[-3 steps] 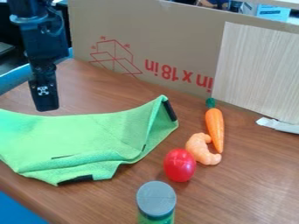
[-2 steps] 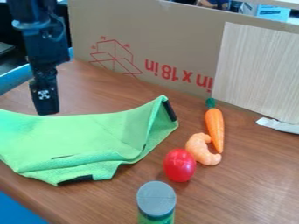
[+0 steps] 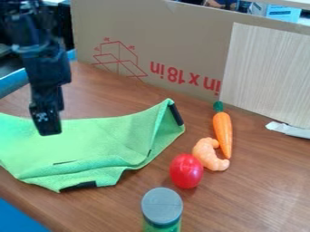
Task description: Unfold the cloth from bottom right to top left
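We judged the unfolding yet to be done: the green cloth lay across the left side of the wooden worktop, reaching near its front-left edge, with folds bunched on the near side and what looked like a turned-over corner at right. Beyond those folds, around the far edge, we saw the black gripper lower than before over an unchanged cloth, though we couldn't tell how wide or narrow it stood.
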Tool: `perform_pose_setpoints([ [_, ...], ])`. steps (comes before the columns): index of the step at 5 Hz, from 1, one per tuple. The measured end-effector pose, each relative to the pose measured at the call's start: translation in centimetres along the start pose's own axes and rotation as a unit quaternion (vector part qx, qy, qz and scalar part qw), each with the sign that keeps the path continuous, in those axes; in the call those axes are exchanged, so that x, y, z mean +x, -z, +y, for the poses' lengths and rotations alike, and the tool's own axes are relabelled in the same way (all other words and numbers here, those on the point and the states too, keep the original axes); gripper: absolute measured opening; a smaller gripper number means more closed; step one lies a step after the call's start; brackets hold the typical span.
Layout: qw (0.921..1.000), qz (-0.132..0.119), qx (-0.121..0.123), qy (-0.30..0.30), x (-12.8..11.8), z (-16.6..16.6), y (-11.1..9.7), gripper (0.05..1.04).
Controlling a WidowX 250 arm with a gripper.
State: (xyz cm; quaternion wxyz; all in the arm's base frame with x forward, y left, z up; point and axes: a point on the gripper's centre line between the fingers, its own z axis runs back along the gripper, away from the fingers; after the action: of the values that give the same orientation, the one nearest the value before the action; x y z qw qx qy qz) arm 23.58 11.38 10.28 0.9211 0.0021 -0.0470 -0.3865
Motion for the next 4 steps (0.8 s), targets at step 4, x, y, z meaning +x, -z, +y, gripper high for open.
perform_pose_setpoints([
  [4, 0.9976, -0.034, -0.02, 0.056, -0.4, -0.6, 2.9, 1.0],
])
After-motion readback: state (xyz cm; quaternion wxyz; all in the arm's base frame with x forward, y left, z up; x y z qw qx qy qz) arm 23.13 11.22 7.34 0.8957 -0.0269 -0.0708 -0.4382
